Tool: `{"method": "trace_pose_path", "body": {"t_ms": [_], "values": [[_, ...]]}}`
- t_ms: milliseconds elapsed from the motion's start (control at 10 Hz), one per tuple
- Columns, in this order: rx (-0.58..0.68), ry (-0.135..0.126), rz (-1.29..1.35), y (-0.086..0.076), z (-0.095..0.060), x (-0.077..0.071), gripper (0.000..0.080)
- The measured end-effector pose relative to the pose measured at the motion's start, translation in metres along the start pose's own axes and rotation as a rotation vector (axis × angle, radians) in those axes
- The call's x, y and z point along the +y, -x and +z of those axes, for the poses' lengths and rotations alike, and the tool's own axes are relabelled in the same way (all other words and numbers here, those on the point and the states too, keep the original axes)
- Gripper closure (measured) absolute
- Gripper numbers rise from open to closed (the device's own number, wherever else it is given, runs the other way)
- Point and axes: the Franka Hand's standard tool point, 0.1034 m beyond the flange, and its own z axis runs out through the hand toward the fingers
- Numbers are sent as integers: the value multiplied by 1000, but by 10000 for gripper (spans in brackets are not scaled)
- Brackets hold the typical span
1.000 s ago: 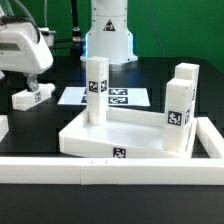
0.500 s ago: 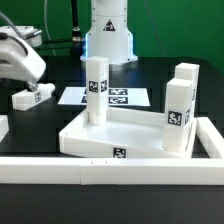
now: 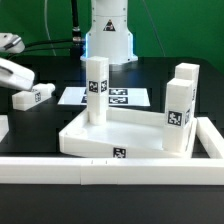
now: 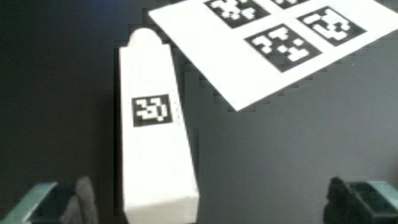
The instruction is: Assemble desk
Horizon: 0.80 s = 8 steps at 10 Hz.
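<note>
Standing upright in the tabletop (image 3: pixel 115 135), three tagged legs (image 3: pixel 96 88) fill corner sockets, fourth leg (image 4: pixel 151 135) lying flat on the dark table (image 3: pixel 40 120) beside the marker board (image 4: pixel 285 40), gripper (image 4: pixel 210 203) spread open, empty, straddling its end.

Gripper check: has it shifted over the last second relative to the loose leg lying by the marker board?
Yes. In the exterior view the gripper has swung toward that view's left, almost out of frame, while the loose leg and marker board stayed put.
</note>
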Motion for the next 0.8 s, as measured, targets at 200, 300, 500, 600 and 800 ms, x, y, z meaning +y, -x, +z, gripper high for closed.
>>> {"method": "trace_pose_path", "body": {"t_ms": [200,300,500,600,800], "values": [[-93,6,11,0,12,5,151],[-145,17,9,-1,13,5,151],[-130,24,10,-9,13,7,151],[-121,26,10,-11,12,7,151],[-72,40,-60,-19,19,6,151]]}}
